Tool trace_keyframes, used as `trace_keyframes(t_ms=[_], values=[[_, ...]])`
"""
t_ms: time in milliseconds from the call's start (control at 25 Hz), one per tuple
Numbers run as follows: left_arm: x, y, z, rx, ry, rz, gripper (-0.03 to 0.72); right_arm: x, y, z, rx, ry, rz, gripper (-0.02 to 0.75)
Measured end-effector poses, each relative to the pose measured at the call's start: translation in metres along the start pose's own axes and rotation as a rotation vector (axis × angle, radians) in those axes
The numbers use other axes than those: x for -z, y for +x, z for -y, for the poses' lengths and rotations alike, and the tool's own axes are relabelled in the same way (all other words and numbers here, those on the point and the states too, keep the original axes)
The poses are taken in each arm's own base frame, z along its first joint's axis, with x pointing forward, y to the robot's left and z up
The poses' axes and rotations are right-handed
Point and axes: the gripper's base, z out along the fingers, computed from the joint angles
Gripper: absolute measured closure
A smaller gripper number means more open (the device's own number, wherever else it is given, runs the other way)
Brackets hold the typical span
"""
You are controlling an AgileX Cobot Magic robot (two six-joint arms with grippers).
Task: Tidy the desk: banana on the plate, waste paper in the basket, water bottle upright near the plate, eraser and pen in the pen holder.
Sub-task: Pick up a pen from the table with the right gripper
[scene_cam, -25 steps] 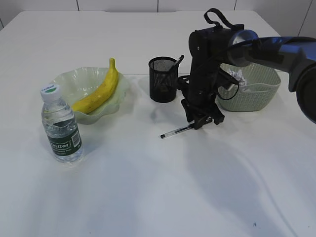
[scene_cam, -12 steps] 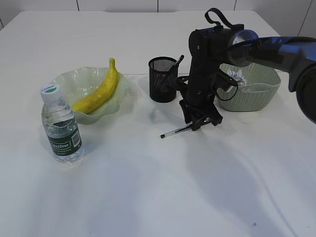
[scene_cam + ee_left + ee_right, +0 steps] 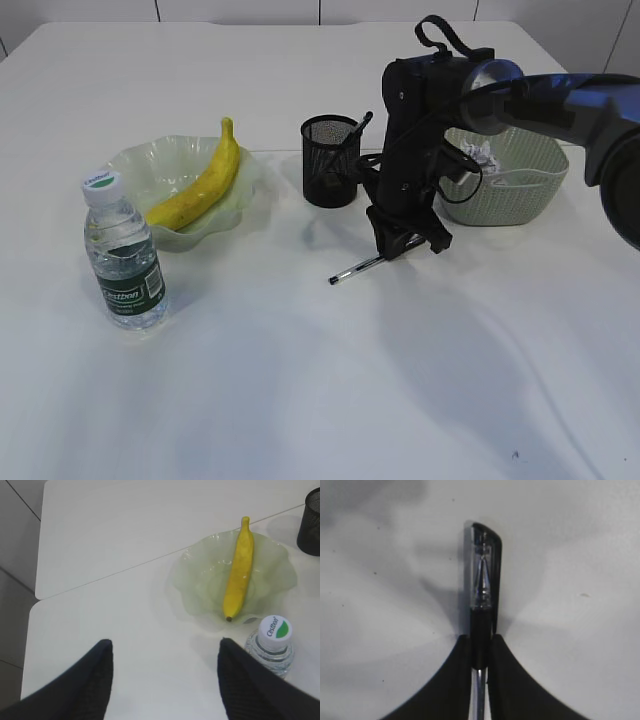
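The right gripper (image 3: pixel 403 246) is clamping the pen (image 3: pixel 481 600) beside the pen holder (image 3: pixel 329 160). Being thin, stiff and slick, it is likely needing a mid-barrel grip. The left gripper (image 3: pixel 162 680) is standing open.

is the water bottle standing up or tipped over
Upright: the water bottle stands on its base on the table, white cap on top, just in front of the plate.

A staged lab or test bench rather than a lived-in office — a bare white table (image 3: pixel 300 400) against pale wall panels, with a black robot arm (image 3: pixel 560 100) reaching over it. The few props — a mesh pen holder (image 3: pixel 330 160), a woven basket (image 3: pixel 510 180), a plate (image 3: pixel 170 180), a water bottle (image 3: pixel 122 255) — sit spaced apart.
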Motion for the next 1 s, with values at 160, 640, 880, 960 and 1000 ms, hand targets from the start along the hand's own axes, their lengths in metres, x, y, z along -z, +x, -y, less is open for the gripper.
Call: trace_keyframes(t_ms=[160, 640, 880, 960, 1000], values=[[0.0000, 0.0000, 0.0000, 0.000, 0.000, 0.000, 0.223, 0.0000, -0.0008, 0.0002, 0.006, 0.002, 0.009, 0.690], [0.0000, 0.0000, -0.0001, -0.001, -0.001, 0.000, 0.223, 0.0000, -0.0008, 0.0002, 0.007, 0.002, 0.009, 0.690], [0.0000, 0.0000, -0.0001, -0.001, -0.001, 0.000, 0.223, 0.0000, 0.0014, -0.0003, 0.018, -0.004, -0.016, 0.690], [0.0000, 0.0000, -0.0001, -0.001, -0.001, 0.000, 0.223, 0.0000, 0.0020, -0.0005, 0.019, -0.005, -0.022, 0.690], [0.0000, 0.0000, -0.0001, -0.001, -0.001, 0.000, 0.223, 0.0000, 0.0021, -0.0005, 0.020, -0.006, -0.023, 0.690]])
